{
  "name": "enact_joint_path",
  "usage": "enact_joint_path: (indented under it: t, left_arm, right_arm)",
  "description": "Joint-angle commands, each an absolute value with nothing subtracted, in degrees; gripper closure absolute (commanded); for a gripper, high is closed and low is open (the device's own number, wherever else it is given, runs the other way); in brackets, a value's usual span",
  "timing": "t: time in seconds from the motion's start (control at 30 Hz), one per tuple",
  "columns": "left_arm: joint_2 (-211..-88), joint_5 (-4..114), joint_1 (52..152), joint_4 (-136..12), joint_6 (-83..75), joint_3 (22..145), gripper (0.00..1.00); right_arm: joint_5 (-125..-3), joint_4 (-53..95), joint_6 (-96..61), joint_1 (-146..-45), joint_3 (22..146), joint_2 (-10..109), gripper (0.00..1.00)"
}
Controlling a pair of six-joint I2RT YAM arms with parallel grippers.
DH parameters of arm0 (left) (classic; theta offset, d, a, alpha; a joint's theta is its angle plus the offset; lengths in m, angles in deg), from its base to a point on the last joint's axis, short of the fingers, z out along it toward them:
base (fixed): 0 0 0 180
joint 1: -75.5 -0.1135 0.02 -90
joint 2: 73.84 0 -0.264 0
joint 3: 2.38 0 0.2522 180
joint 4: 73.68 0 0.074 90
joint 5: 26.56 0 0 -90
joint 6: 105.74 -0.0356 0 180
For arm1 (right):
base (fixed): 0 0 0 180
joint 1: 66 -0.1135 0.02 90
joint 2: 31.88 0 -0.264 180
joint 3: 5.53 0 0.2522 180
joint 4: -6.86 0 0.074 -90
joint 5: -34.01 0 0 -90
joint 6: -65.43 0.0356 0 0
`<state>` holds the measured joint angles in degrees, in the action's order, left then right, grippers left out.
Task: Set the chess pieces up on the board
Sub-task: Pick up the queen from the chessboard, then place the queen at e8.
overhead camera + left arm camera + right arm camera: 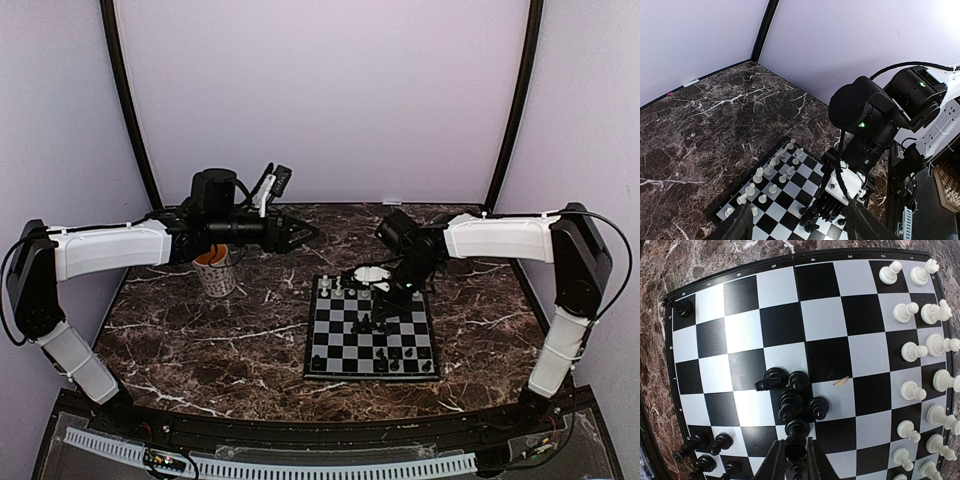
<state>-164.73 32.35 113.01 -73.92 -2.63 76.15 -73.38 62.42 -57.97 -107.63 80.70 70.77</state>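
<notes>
The board [345,345] lies right of centre on the marbled table. White chess pieces [920,350] stand in two rows along its far edge [335,288]. A cluster of black pieces [795,395] sits mid-board, all of them standing upright. More black pieces [705,445] stand on the near rows. My right gripper [796,445] hangs over the cluster [370,322], fingers pressed on both sides of a black piece [796,452]. My left gripper [295,232] hovers open above the table by the mug, nothing between its fingers [740,225].
A white patterned mug [218,272] with something orange inside stands left of the board, under the left arm. A lone black piece [682,306] stands in a board corner. A small tan crumb [840,382] lies on a light square. Walls close in behind.
</notes>
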Motion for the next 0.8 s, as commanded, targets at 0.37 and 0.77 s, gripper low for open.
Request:
enact_joint_path:
  t: [0.37,0.77]
  left_arm:
    - [-163.7,31.0,113.3,-74.3,-2.0,77.9,0.34]
    - [-163.9,30.9,113.4,-74.3,-2.0,77.9,0.34]
  right_arm:
    - [-72.2,62.6,-57.3,-107.7,80.7,66.7,0.9]
    - [-72.8,65.7,-57.3,-107.8,80.4,62.9,0.91]
